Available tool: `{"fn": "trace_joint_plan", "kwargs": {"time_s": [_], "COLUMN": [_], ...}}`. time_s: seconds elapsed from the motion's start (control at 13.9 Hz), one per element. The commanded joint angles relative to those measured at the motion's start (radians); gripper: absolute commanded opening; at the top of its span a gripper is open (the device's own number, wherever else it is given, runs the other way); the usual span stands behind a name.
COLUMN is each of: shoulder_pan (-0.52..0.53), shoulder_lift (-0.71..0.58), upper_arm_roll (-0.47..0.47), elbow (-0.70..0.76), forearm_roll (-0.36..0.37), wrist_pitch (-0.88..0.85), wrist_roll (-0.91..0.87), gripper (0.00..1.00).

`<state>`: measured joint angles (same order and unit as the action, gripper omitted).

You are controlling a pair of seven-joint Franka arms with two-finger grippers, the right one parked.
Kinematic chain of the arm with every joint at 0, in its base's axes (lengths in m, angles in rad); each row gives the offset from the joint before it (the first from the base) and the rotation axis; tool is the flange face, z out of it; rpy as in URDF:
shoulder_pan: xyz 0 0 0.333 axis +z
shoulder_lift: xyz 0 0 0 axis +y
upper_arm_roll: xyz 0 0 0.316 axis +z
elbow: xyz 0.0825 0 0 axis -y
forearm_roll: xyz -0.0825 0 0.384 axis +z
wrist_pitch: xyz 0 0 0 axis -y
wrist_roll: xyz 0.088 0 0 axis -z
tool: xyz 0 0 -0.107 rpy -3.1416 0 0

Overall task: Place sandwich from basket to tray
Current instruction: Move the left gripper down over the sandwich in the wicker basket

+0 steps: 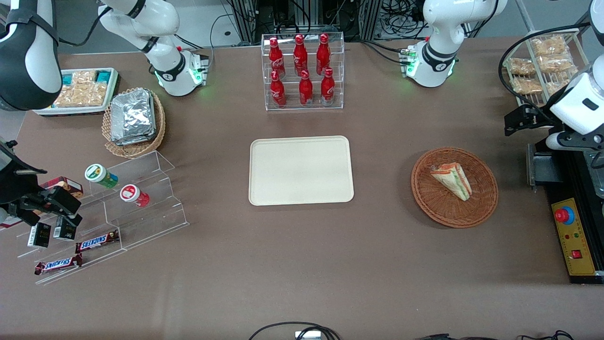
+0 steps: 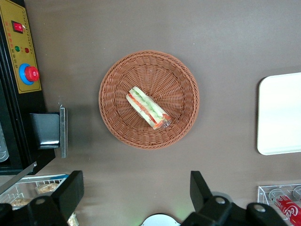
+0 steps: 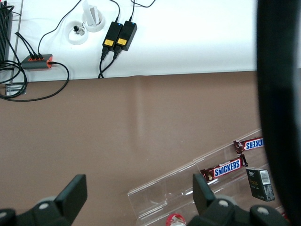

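Note:
The sandwich (image 1: 452,180) (image 2: 148,108), a wrapped white-bread wedge with red and green filling, lies in the round reddish-brown basket (image 1: 481,208) (image 2: 178,80). The cream tray (image 1: 301,170) (image 2: 280,114) lies flat at the table's middle with nothing on it. My gripper (image 1: 520,121) (image 2: 136,184) hangs high over the table, beside the basket toward the working arm's end and a little farther from the front camera. Its fingers (image 2: 71,186) stand wide open with only bare table between them.
A black control box with a red button (image 1: 565,215) (image 2: 30,74) stands at the working arm's end. A clear rack of red bottles (image 1: 303,71) stands farther from the front camera than the tray. Foil packets, a snack tray and a clear candy stand (image 1: 108,217) sit toward the parked arm's end.

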<state>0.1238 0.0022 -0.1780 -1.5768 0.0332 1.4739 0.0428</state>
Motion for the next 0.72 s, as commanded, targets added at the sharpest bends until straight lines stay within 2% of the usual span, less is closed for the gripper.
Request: {"fn": "trace_joint_plan", "kwargs": {"time_s": [0.0, 0.36, 0.65], "shoulder_pan": [0.005, 0.011, 0.037], "shoulder_lift": [0.004, 0.047, 0.039], "upper_arm_roll": [0.002, 0.003, 0.006], "elbow": [0.018, 0.002, -0.173], "forearm_roll": [-0.015, 0.007, 0.020], "wrist_pitch": [-0.026, 0.006, 0.197], "wrist_roll": [0.008, -0.003, -0.081], "gripper": [1.00, 1.00, 1.00]}}
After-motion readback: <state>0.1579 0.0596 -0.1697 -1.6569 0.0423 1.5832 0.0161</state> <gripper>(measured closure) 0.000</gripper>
